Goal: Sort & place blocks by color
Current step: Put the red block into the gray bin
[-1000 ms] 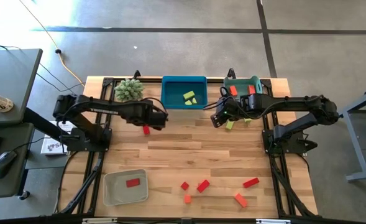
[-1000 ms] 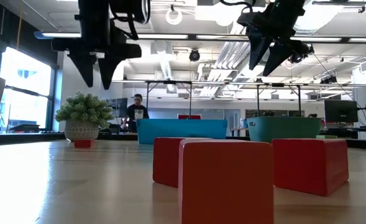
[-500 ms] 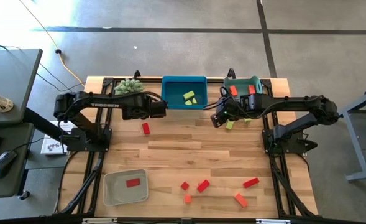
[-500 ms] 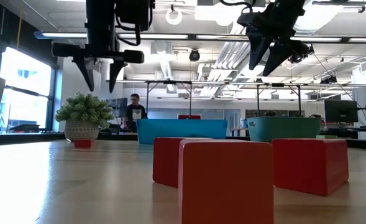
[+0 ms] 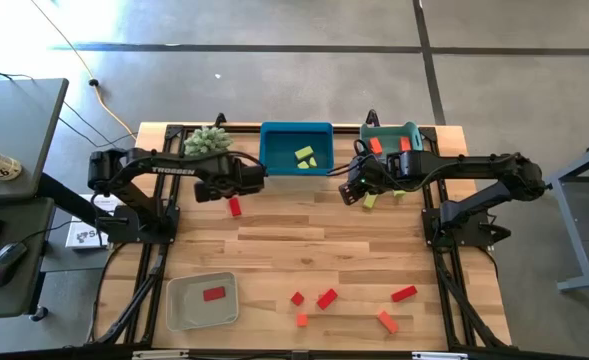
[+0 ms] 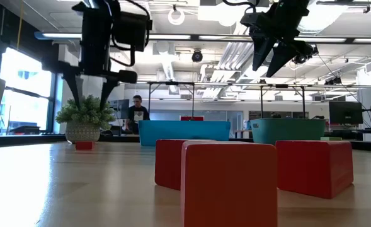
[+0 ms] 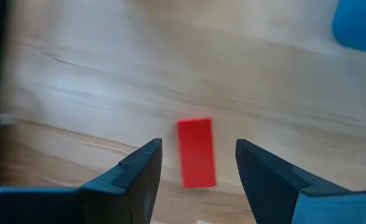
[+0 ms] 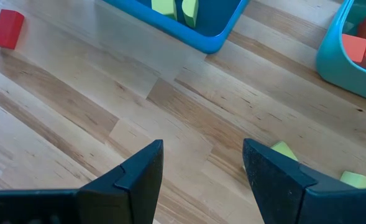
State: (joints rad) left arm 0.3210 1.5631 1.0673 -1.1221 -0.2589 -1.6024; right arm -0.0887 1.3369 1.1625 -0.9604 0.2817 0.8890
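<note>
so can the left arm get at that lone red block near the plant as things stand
Probably yes. The left gripper hangs open above the red block, which lies alone on bare wood between its fingers in the wrist view. The plant and blue tray stand clear of it.

Left end effector open, raised; right end effector open, raised.

From overhead we looked straight down on the whole tabletop; low, we peered level across it past close red blocks. Each wrist camera faced downward, near the wood, both sharing one red bar
</note>
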